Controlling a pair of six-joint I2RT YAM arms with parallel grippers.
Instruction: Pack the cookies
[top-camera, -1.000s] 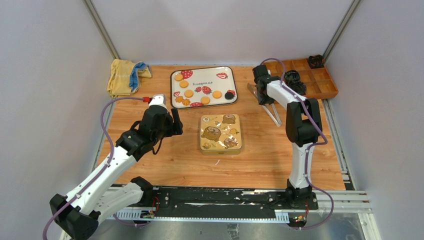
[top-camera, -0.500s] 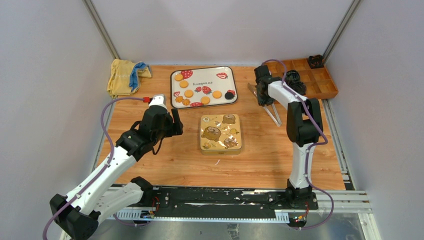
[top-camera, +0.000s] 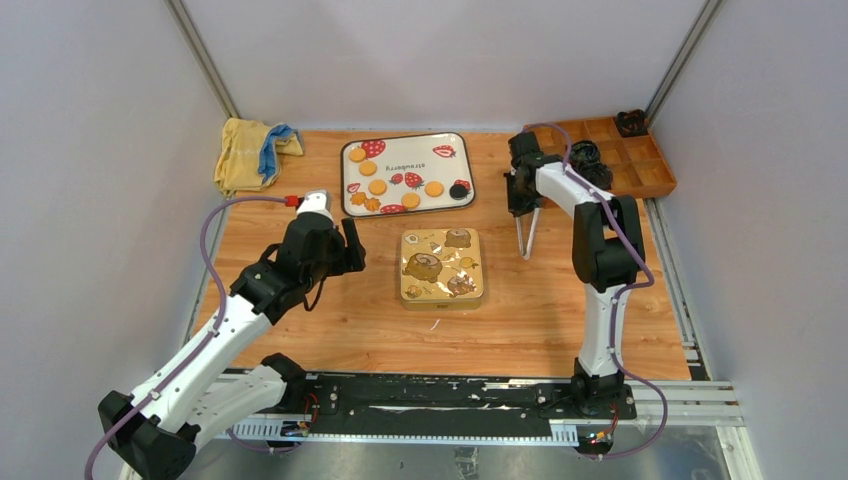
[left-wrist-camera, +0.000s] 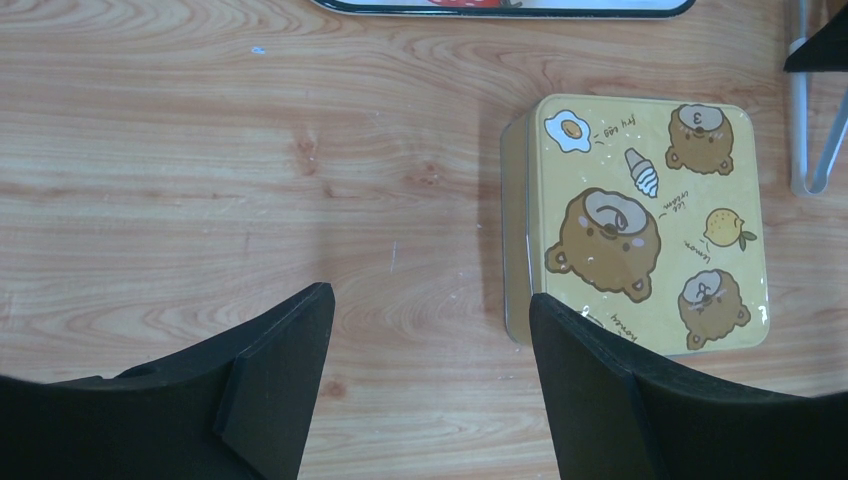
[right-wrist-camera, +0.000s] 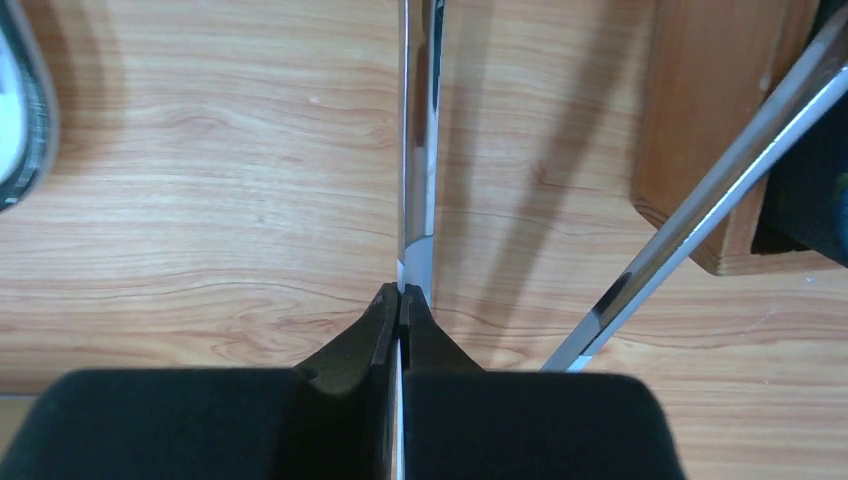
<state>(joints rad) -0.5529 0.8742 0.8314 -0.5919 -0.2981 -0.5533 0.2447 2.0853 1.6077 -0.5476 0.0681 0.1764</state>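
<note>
The right end effector (right-wrist-camera: 400, 305) is pinched tight on one flat leg of the shiny metal tongs (right-wrist-camera: 418, 150), likely the tool for lifting the small round golden-orange cookies (top-camera: 378, 186). These lie beyond the square yellow bear-printed tin (left-wrist-camera: 640, 220) on a glossy white strawberry-printed tray (top-camera: 420, 141). Left of the tin, the left end effector (left-wrist-camera: 430, 300) hovers spread wide over the wood-grain tabletop (left-wrist-camera: 200, 150), seemingly ready to open the tin.

Top external: high, behind the rig, looking down on the whole table (top-camera: 520, 320). Left wrist: nearer, straight down — shares the yellow tin (left-wrist-camera: 640, 220) with top. Right wrist: very close, along the metal tongs (right-wrist-camera: 418, 150) — top sees them too.
</note>
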